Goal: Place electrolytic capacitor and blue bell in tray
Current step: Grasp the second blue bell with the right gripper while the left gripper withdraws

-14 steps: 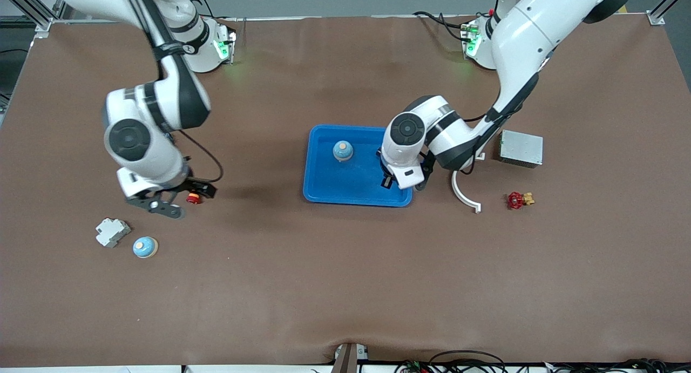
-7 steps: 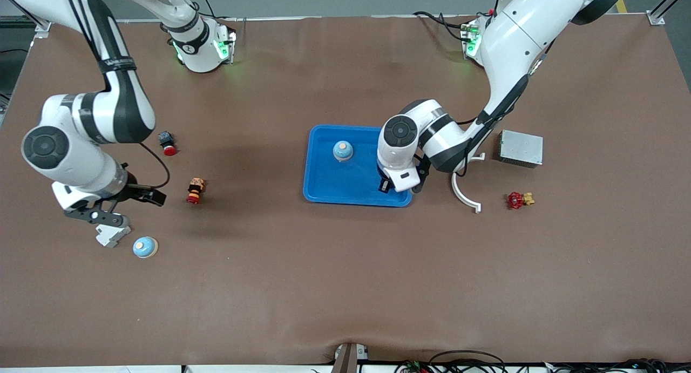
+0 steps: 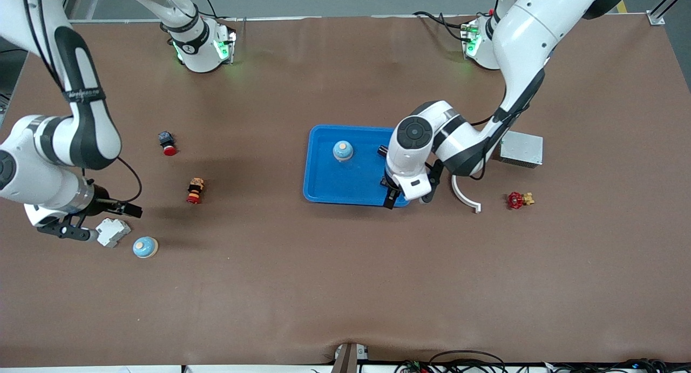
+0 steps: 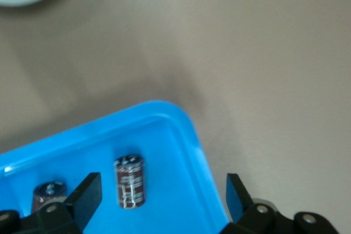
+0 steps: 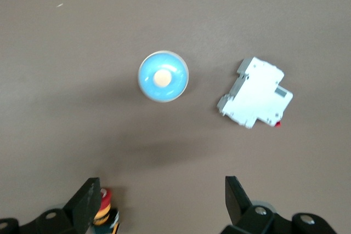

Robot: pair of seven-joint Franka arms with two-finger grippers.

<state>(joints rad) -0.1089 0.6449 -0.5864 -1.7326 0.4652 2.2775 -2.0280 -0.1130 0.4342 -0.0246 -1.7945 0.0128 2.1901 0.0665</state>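
Note:
The bright-blue tray (image 3: 329, 189) lies mid-table. A blue bell (image 3: 343, 150) stands in it. A second blue bell (image 3: 144, 247) sits on the table toward the right arm's end, also in the right wrist view (image 5: 163, 76). A dark electrolytic capacitor (image 4: 130, 188) lies in the tray's corner (image 4: 181, 130), with a second one (image 4: 48, 193) beside it. My left gripper (image 3: 406, 199) hangs open and empty over that corner (image 4: 162, 198). My right gripper (image 3: 67, 230) is open and empty above the table near the loose bell (image 5: 162, 201).
A white circuit breaker (image 3: 112, 231) lies beside the loose bell. A red-and-orange button (image 3: 195, 190) and a black-and-red button (image 3: 167, 142) lie between them and the tray. A grey metal box (image 3: 521, 148), a white curved piece (image 3: 464, 196) and a red valve (image 3: 516, 200) lie toward the left arm's end.
My right arm has swung from over the red-and-orange button to over the breaker. My left gripper has shifted toward the tray's nearer corner.

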